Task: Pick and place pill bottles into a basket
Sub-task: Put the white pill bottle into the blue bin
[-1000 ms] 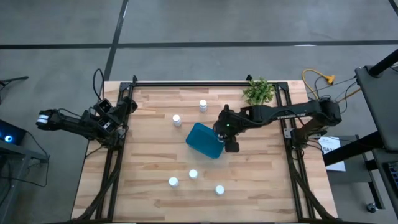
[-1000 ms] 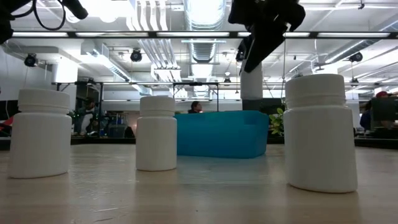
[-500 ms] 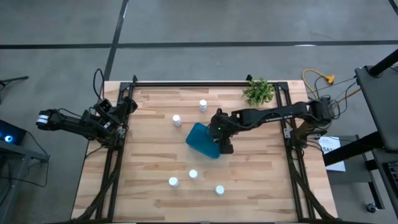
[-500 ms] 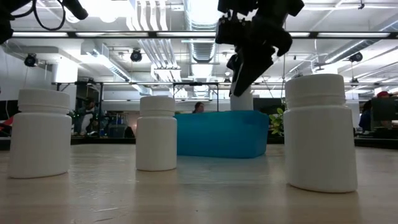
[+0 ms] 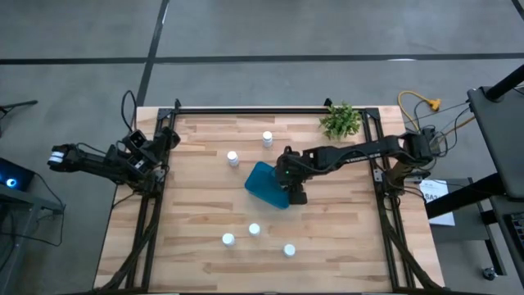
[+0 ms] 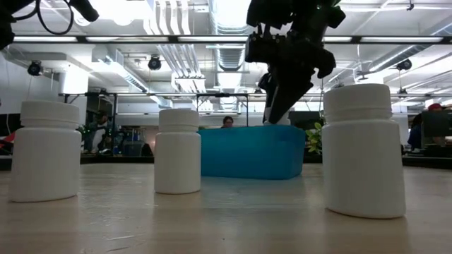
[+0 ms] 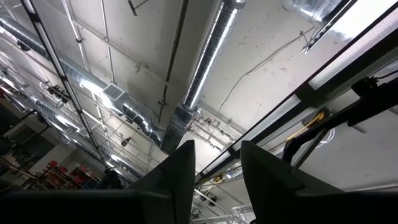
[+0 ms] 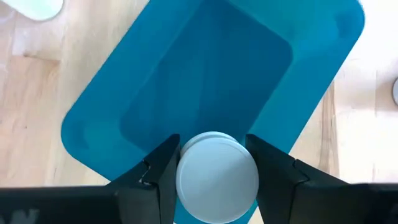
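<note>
The teal-blue basket (image 5: 264,183) lies near the table's middle; it also shows in the low view (image 6: 247,152) and the right wrist view (image 8: 205,74). My right gripper (image 5: 289,181) hangs over the basket's right end, shut on a white pill bottle (image 8: 216,177). Two bottles (image 5: 267,138) (image 5: 232,157) stand upright beyond the basket. Three bottles (image 5: 254,229) (image 5: 228,239) (image 5: 289,250) stand upright near the front edge. My left gripper (image 7: 214,180) is open and empty, parked at the table's left edge (image 5: 155,147), pointing up. My right gripper pinches the bottle between its two fingers (image 8: 158,177), on opposite sides at the round white cap (image 8: 189,177). The fingers come from above, pointing down. The bottle stands upright, cap up, clear of the table, over the basket's open inside.
A green potted plant (image 5: 341,120) stands at the far right corner. In the low view the three near bottles (image 6: 49,152) (image 6: 178,152) (image 6: 364,152) stand in front of the basket. Bare wood lies to the table's left and right (image 5: 352,221).
My right gripper has gone toward the table's left edge and down with the bottle, from beside the basket's right end to over its inside. It has stayed shut on the bottle. The basket and the other bottles have not moved.
</note>
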{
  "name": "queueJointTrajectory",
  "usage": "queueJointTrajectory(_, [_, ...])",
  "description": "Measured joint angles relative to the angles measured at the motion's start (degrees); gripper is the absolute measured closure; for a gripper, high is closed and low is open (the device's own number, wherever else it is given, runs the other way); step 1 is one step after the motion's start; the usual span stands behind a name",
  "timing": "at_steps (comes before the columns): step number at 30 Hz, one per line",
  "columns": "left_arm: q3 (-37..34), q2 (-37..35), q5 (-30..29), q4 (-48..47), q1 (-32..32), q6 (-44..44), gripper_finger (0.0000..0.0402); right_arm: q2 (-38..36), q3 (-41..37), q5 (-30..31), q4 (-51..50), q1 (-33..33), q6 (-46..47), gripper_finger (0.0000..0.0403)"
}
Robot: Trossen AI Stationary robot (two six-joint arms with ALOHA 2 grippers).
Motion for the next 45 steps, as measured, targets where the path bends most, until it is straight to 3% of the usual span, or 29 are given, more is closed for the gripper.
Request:
queueJointTrajectory(20, [0.0, -0.1, 0.0, 0.0, 0.0, 0.2, 0.0289, 0.0, -3.3, -1.1, 1.5, 0.0, 0.0, 0.0257])
queueJointTrajectory(29, [0.0, -0.1, 0.0, 0.0, 0.0, 0.2, 0.0289, 0.0, -3.5, -1.0, 1.5, 0.0, 0.0, 0.0206])
queueJointTrajectory(45, [0.0, -0.1, 0.0, 0.0, 0.0, 0.2, 0.0289, -3.8, -1.5, -1.6, 1.2, 0.0, 0.1, 0.0234])
